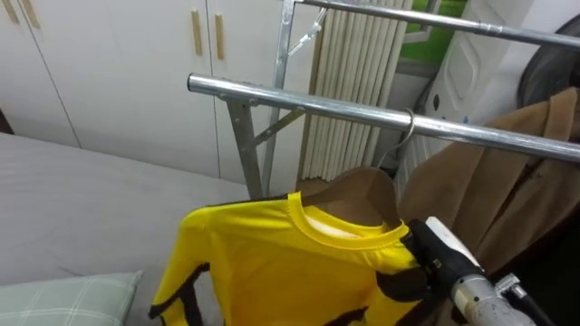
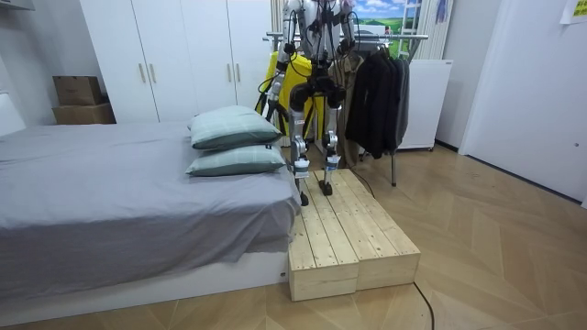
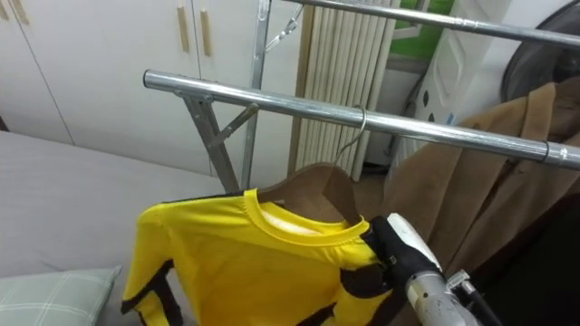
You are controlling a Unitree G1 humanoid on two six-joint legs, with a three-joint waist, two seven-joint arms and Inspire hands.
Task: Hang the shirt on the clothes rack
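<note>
Yellow shirt (image 1: 272,263) sits on a wooden hanger (image 1: 362,190), collar up. Its shoulder line runs roughly along the metal rail (image 1: 317,101). The hanger's hook meets the rail just above. Right hand (image 1: 399,279) lies against the shirt's right shoulder; whether its fingers are apart or clamped, cannot tell. Brown coat (image 1: 507,172) hangs just to the right. Robot stands on a wooden platform (image 2: 353,220) beside the bed (image 2: 110,192).

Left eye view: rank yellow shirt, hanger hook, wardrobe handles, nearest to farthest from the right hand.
1. Yellow shirt: touching the right hand, on its left.
2. Hanger hook: above, over the rail.
3. Wardrobe handles: far upper left, beyond the rail.
</note>
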